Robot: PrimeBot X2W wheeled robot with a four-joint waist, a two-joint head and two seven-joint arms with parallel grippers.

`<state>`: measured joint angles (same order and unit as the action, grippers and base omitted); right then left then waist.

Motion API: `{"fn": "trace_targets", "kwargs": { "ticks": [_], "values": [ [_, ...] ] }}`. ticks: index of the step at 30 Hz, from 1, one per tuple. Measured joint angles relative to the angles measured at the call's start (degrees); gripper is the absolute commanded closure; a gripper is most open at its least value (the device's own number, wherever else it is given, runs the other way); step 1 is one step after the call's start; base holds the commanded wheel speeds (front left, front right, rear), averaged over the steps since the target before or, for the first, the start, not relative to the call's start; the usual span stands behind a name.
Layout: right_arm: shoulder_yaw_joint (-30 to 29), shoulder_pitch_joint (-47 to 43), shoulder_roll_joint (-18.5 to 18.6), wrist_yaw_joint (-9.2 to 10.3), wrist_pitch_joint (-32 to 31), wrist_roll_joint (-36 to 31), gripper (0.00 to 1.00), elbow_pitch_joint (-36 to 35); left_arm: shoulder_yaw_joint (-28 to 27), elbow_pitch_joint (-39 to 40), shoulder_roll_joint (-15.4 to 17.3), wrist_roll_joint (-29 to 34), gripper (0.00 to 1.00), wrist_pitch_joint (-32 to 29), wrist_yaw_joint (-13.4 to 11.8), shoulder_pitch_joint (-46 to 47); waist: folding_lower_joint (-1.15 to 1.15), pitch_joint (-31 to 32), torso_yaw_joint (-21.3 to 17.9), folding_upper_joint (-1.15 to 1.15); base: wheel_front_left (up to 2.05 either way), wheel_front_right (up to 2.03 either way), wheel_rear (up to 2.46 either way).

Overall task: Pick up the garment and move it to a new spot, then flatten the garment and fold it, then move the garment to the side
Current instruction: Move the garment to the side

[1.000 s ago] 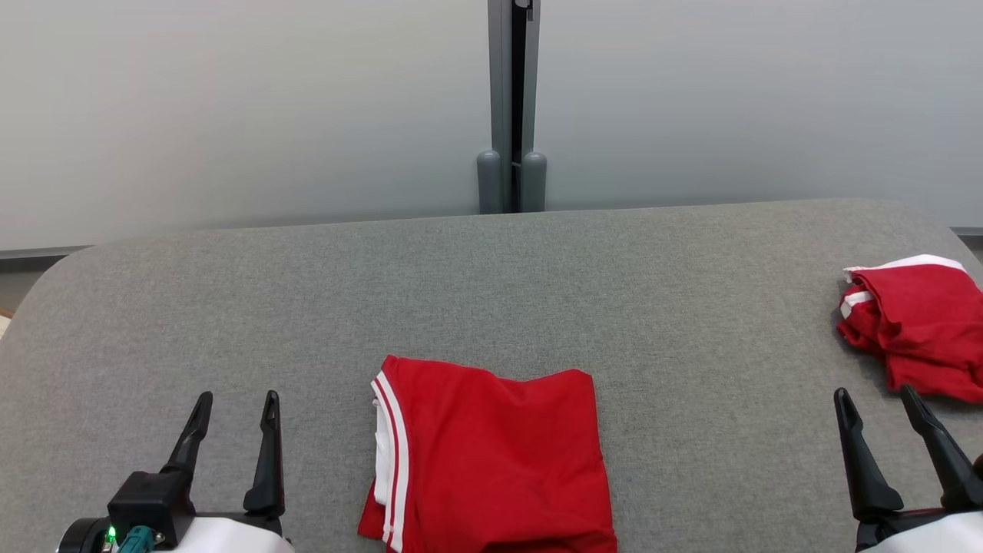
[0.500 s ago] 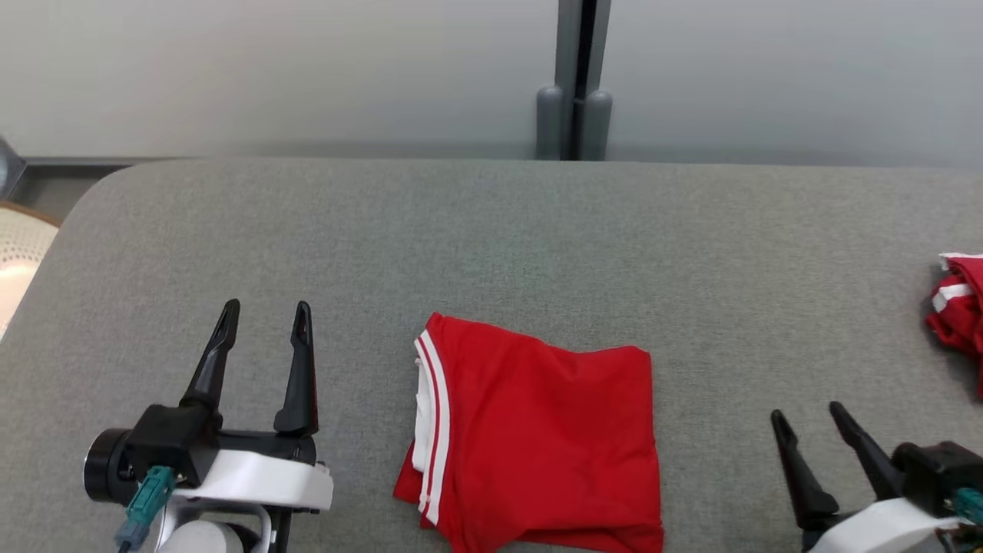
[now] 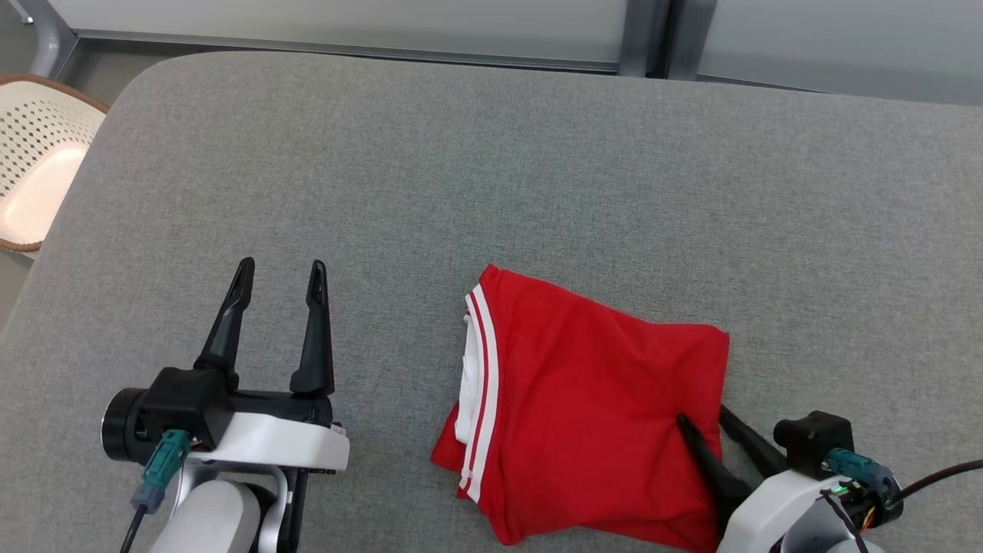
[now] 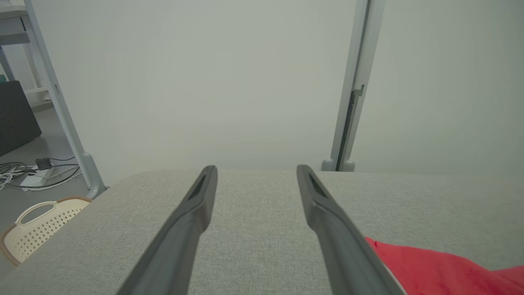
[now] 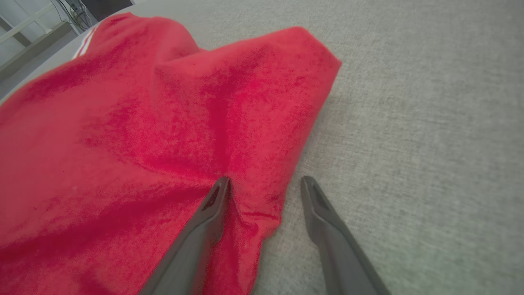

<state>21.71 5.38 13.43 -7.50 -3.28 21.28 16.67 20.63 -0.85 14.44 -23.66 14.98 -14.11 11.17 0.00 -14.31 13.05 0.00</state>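
Grey cloth-covered table [image 3: 491, 153] holds the folded red garment [image 3: 591, 415] on the robot's side, right of centre, its white-striped edge facing the robot's left; it is nearly square, so no long axis stands out. Close up, the right wrist view shows the right gripper [image 5: 265, 180] part open astride the garment's right edge, one finger on cloth, one on bare table, clamping nothing. The left gripper [image 3: 281, 266] is wide open and empty, left of the garment. A basket [image 3: 38, 153] sits beyond the table's left corner
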Motion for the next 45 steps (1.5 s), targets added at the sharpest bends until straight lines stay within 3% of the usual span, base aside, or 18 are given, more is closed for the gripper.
{"fn": "trace_targets", "kwargs": {
  "ticks": [1,11,19,28,32,36,41,45],
  "values": [
    [0.35,0.34,0.02,0.0,-0.01,0.0,1.0,0.33,-0.22,-0.26,-0.11,-0.03,0.0,0.0,0.19,0.0,0.0,0.12,-0.22,0.0,0.0,0.0,0.0],
    [1.12,1.58,2.2,-0.08,-0.15,-2.6,1.0,-1.05,-1.34,0.13,0.16,2.01,0.0,0.01,0.97,-0.75,0.0,1.43,-4.6,0.0,0.0,0.0,0.0],
    [-1.42,1.65,9.28,-0.05,-0.16,-3.46,1.0,-3.89,-1.29,1.37,1.04,2.57,0.0,-0.01,1.03,-1.55,0.0,2.43,-13.4,0.0,0.0,0.0,0.0],
    [-1.16,7.13,13.07,-0.05,2.05,-2.46,1.0,-4.43,-0.9,3.76,2.2,3.69,0.0,-1.71,1.16,1.37,0.0,0.58,-22.8,0.0,0.0,0.0,0.0],
    [-1.18,15.73,15.27,-0.07,3.89,-1.56,1.0,-2.7,-0.81,5.15,2.86,4.58,0.0,-2.68,1.09,3.58,0.0,-2.61,-24.32,0.0,0.0,0.0,0.0],
    [-4.93,24.27,19.13,-0.07,5.12,-0.49,1.0,0.82,-0.38,6.31,3.27,5.37,0.0,-3.3,1.29,5.98,0.0,-6.29,-24.8,0.0,0.0,0.0,0.0],
    [-11.09,28.6,25.55,-0.05,4.17,0.36,1.0,5.72,0.77,6.82,3.14,6.14,0.0,-3.77,2.12,9.39,0.0,-10.81,-24.02,0.0,0.0,0.0,0.0],
    [-15.3,30.76,27.15,-0.07,3.94,2.19,1.0,10.51,0.89,7.0,3.34,6.64,0.0,-3.79,2.21,10.71,0.0,-14.02,-22.96,0.0,0.0,0.0,0.0]
  ]
}}
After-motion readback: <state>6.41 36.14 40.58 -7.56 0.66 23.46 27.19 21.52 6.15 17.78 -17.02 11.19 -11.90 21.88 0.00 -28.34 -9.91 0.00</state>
